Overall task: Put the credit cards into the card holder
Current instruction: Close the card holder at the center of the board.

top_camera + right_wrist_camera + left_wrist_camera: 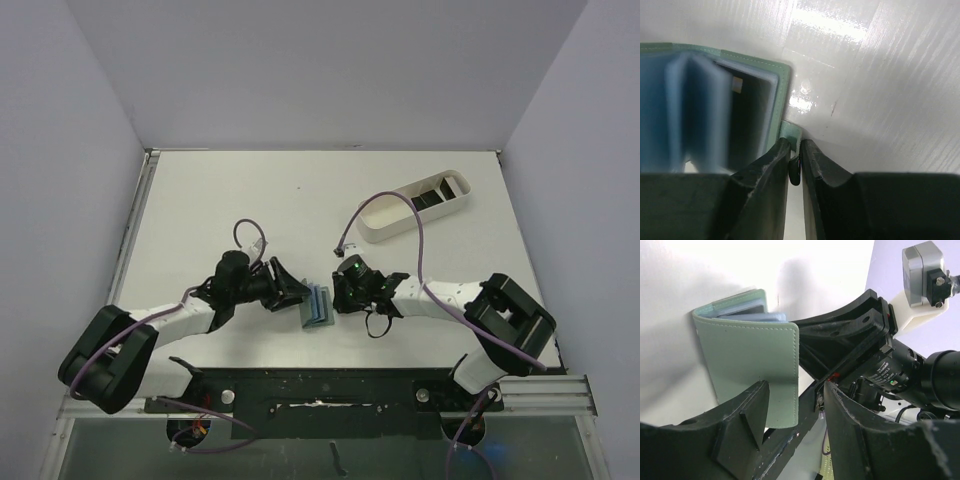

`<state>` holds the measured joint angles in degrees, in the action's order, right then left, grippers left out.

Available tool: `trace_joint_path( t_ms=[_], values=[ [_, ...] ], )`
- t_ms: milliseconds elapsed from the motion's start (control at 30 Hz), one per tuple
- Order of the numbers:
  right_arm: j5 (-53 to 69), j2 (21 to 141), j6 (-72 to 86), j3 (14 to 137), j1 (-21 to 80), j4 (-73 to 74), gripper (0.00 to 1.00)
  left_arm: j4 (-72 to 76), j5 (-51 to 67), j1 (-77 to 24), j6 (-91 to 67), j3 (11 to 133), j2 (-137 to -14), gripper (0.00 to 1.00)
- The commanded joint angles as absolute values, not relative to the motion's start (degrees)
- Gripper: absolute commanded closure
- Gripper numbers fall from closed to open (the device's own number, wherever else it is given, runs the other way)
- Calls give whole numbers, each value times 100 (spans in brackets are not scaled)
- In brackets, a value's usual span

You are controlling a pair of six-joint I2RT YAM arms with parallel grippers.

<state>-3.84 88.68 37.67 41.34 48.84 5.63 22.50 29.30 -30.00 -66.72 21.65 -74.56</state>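
Right gripper (pixel 795 148) fingers fill the bottom of its wrist view, closed to a sliver on the small snap tab (pixel 789 131) of the card holder (pixel 782 80). The holder stands open on the tabletop (pixel 250 200) between the two arms. Its bluish pockets are fanned apart, and what looks like a dark card with a small gold patch (pixel 737 85) sits in one. The left gripper (pixel 795 388) is spread fairly wide, with the holder's green cover reaching into the gap, and I see no clamping there.

As I judge it, the holder hangs on that one thin pinch. A small tug or twist could slip the tab free, and the holder would flop flat or fold closed. The remaining credit cards (pixel 437 193) lie in the white tray (pixel 385 228), well away at the far right. One arm must leave to fetch them, and if the right one lets go first, nothing steadies the pockets. The grippers also sit near each other, so a careless closing move could knock them together.
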Motion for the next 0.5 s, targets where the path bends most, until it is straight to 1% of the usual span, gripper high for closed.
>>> trace_joint_path(
  t_ms=[0,133,333,467],
  values=[
    [-431,8570,3883,4177,4940,557,80,2662,3084,-3051,-6448,2531,-7696,55],
    [-573,8402,3894,4137,4932,644,76,2617,3064,-3076,-6333,2620,-7903,57],
    [-689,8135,3900,4095,4922,759,76,2162,2865,-3104,-5960,2842,-8148,62],
    [-698,7888,3902,4059,4919,770,76,1838,2724,-3192,-5787,2993,-8201,64]
  ],
)
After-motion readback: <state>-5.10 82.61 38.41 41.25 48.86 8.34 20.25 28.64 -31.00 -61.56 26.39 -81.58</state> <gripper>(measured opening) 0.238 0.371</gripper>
